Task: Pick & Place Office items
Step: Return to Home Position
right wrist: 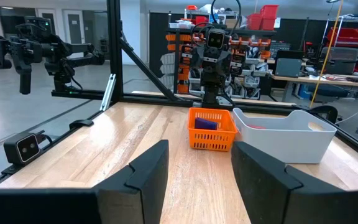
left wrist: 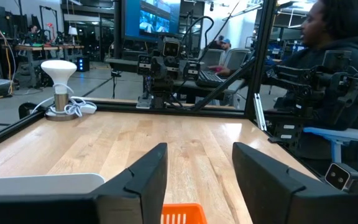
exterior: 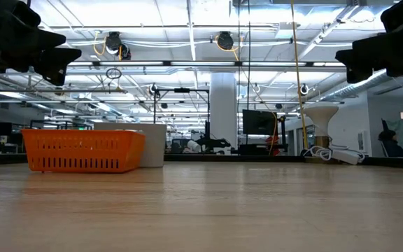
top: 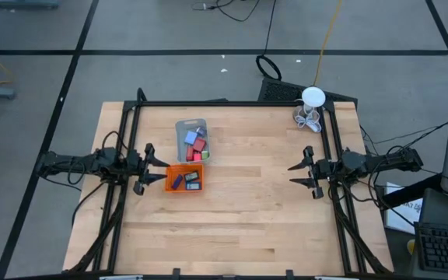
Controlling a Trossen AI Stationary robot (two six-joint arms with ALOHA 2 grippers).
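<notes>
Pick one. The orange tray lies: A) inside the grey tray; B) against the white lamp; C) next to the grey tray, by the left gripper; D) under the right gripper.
C: the high view shows the orange tray beside the grey tray, near the left gripper.

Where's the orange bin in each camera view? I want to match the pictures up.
High view: orange bin, left of the table's middle.
Low view: at left, on the table.
Left wrist view: a sliver past the left gripper.
Right wrist view: centre, far across the table.
Shared landmark: the grey bin beside it, not clear in the left wrist view.
</notes>
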